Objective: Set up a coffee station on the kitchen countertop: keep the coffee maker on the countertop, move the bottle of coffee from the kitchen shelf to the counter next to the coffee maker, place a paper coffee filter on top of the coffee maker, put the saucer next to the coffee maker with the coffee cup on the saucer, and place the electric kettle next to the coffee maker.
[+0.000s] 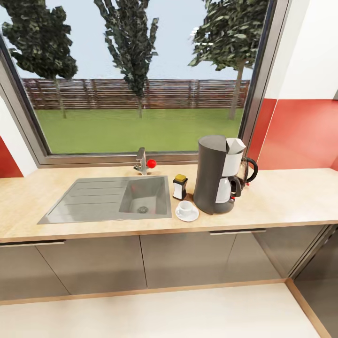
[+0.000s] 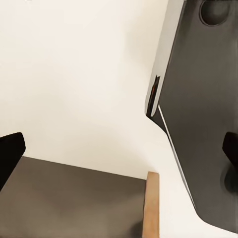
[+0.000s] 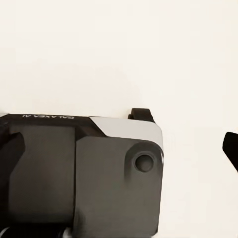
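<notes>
Head view: the coffee maker [image 1: 217,176] stands on the bench [image 1: 291,195], paper filter [image 1: 236,145] on top, cup [image 1: 186,208] on saucer [image 1: 187,214], coffee bottle [image 1: 180,187] beside, kettle [image 1: 245,171] behind. Check slowly that nothing tips.

Left wrist view: the left end effector [image 2: 119,153] is spread wide, empty.

Right wrist view: the right end effector [image 3: 121,148] is wide, empty.

Dark grey coffee maker [image 1: 217,176] stands upright on the countertop [image 1: 291,195], white filter [image 1: 235,145] on top, kettle [image 1: 246,171] behind, bottle [image 1: 180,187] and cup [image 1: 186,207] on saucer [image 1: 187,215] just beside.
</notes>
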Controlling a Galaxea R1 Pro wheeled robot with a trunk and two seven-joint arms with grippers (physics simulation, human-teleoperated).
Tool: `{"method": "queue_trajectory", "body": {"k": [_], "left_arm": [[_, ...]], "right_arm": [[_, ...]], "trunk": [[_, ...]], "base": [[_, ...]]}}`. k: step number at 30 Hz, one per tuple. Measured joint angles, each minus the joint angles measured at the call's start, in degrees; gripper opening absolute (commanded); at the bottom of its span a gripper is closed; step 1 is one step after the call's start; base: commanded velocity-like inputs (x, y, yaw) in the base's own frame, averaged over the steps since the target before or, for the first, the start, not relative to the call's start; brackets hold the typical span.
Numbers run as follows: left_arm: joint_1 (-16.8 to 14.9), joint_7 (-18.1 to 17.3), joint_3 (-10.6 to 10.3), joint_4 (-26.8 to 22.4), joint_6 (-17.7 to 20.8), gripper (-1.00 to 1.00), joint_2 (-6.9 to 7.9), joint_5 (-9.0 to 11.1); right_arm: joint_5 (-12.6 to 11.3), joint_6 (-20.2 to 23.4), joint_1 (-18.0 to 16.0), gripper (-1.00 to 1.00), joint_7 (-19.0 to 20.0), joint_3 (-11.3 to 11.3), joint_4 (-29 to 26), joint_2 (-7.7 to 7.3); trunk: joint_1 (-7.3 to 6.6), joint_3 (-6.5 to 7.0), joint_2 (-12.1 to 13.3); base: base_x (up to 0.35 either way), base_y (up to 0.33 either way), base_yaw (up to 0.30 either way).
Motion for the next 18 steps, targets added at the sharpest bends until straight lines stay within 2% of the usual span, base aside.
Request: {"method": "queue_trajectory", "body": {"k": [5, 6, 7, 10, 13, 18], "left_arm": [[0.06, -0.01, -0.14, 0.08, 0.09, 1.00, 0.04, -0.14], [0.13, 0.00, -0.32, 0.13, 0.19, 1.00, 0.09, -0.16], [0.32, -0.07, -0.50, 0.34, 0.41, 1.00, 0.30, -0.13], [0.54, -0.15, -0.60, 0.71, 0.53, 1.00, 0.39, -0.11], [0.60, -0.17, -1.79, 0.80, 0.62, 1.00, 0.37, -0.07], [0.56, -0.03, -2.24, 0.66, 0.63, 1.00, 0.44, -0.03]], "right_arm": [[0.11, 0.79, 0.80, 1.00, -0.09, -0.01, 0.07, -0.48], [0.17, 2.20, 1.32, 1.00, -0.12, -0.01, 0.08, -1.24], [0.25, 7.32, 1.87, 1.00, -0.08, 0.03, 0.07, -3.04], [0.21, 10.57, 2.04, 1.00, 0.02, 0.02, 0.09, -4.33], [0.21, 11.04, 2.14, 1.00, -0.14, 0.02, 0.08, -4.56], [0.21, 11.05, 2.16, 1.00, -0.43, 0.02, 0.02, -4.59]], "trunk": [[0.00, 0.00, 0.00], [0.00, 0.00, 0.00], [0.00, -0.01, 0.00], [0.00, 0.00, 0.00], [0.00, 0.00, 0.00], [0.00, 0.00, 0.00]], "base": [[0.000, 0.000, 0.000], [0.000, 0.000, 0.000], [0.000, 0.000, 0.000], [0.000, 0.000, 0.000], [0.000, 0.000, 0.000], [0.000, 0.000, 0.000]]}}
